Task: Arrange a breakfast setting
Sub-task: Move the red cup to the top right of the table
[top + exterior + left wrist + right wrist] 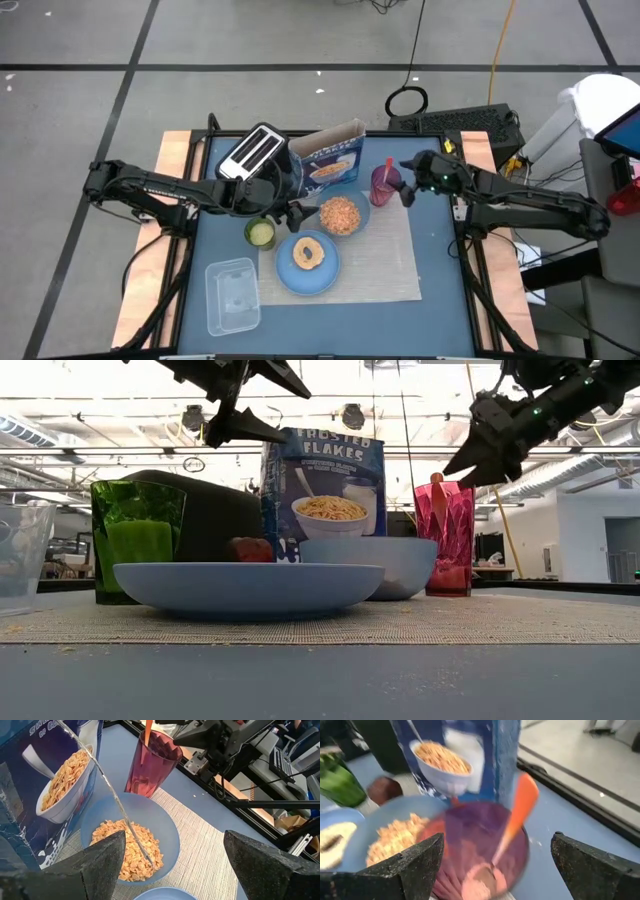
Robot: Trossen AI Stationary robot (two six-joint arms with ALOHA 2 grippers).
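Note:
On the beige placemat (390,262) lie a light-blue plate (325,275) and a blue bowl (341,216) full of cereal flakes. Behind the bowl stands the blue cereal box (331,160), with a small dark-red fruit (384,789) next to it. The purple cup (384,184) stands upright at the mat's far edge; the orange-handled spoon (522,805) leans inside it, bowl end down. My left gripper (174,840) hovers open above the bowl's left side. My right gripper (497,842) hangs open just right of and above the cup, touching nothing.
A toaster (260,152) stands at the far left, a green cup (260,233) left of the plate and a clear plastic container (232,295) at the near left. A pale slice of food (307,252) lies on the plate. The mat's near right part is bare.

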